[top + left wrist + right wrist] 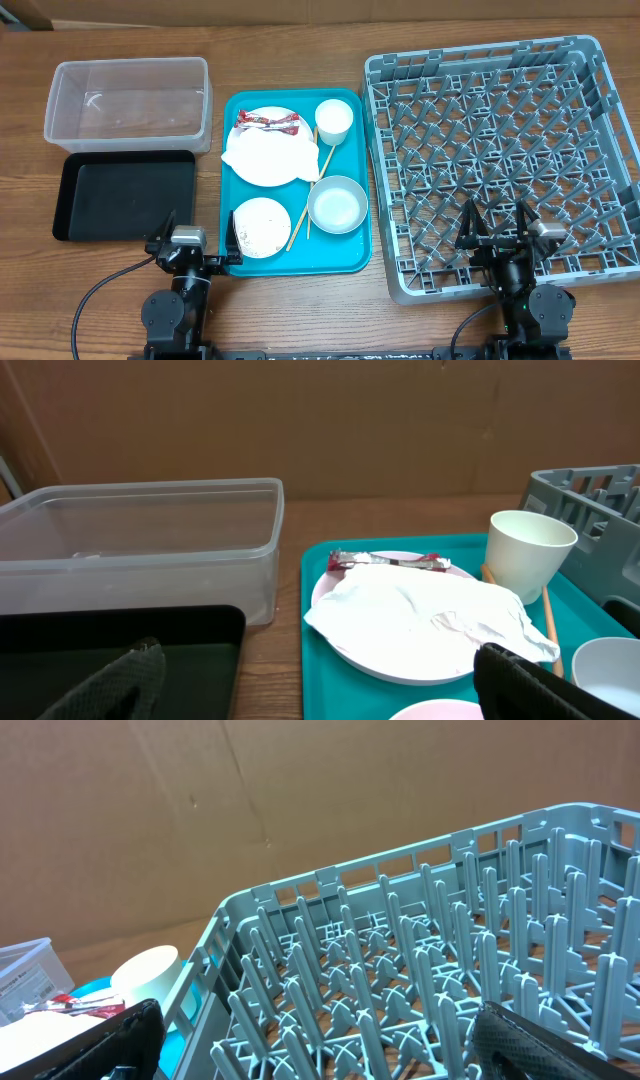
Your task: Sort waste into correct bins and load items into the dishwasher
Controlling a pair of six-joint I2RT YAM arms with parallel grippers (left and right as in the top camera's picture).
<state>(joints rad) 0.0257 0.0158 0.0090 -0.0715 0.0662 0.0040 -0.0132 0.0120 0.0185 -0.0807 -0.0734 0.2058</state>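
While the left pincer (198, 240) and right pincer (497, 232) hang spread apart at frame bottom, nothing is held.
The napkin (265, 157) sits centre frame on the teal tray (345, 262); best pinch its raised crease.

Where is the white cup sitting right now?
In the overhead view, the white cup stands in the far right corner of the teal tray, next to the grey dish rack, with the pale bowl just nearer the robot.

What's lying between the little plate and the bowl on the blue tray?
Two wooden chopsticks lie between the little plate and the bowl, on the teal tray. You see it in the overhead view.
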